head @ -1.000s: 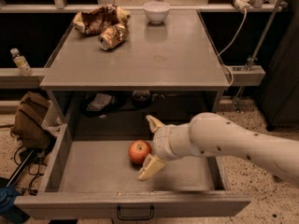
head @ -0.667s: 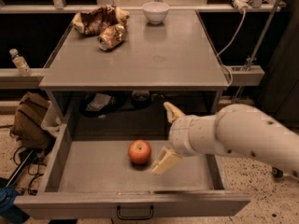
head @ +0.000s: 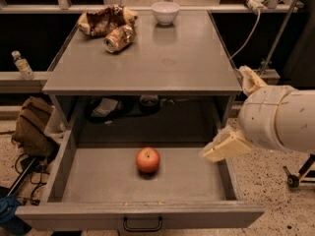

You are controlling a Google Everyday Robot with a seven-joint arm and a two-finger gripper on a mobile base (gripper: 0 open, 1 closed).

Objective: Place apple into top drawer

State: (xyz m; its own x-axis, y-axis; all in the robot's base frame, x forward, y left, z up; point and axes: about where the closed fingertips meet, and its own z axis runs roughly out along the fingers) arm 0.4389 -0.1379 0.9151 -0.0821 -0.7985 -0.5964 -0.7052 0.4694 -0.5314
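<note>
Gripper (head: 224, 113) sits at the right edge of the top drawer (head: 139, 212), above its right side wall, by the table's front right leg. Fingers spread wide, nothing between them: lower finger (head: 226, 147) hangs over the drawer's right rim, upper finger (head: 250, 80) pokes up level with the tabletop's right edge. The bulky white arm (head: 278, 118) runs off frame to the right.

Apple (head: 148, 160) is inside the drawer, resting on the flat grey bottom, roughly centred left to right and a bit towards the back. Well apart from the gripper, touching no wall. Nothing else visible in the drawer.

Drawer is pulled fully out, dark handle (head: 142, 224) on the front face facing the camera.

Surroundings:
- Grey table (head: 147, 63) directly above the drawer's rear section, overhanging it.
- On the table, far side: white bowl (head: 165, 12), crushed can (head: 119, 38) lying on its side, crumpled snack bag (head: 105, 19) just behind the can.
- Dark clutter (head: 106, 107) in the recess under the tabletop, behind the drawer.
- Left: small bottle (head: 22, 65) on a ledge, brown bag (head: 31, 127) on the floor.
- Right: white cable (head: 246, 34) dropping behind the table.

Between gripper and apple: only open drawer floor.
</note>
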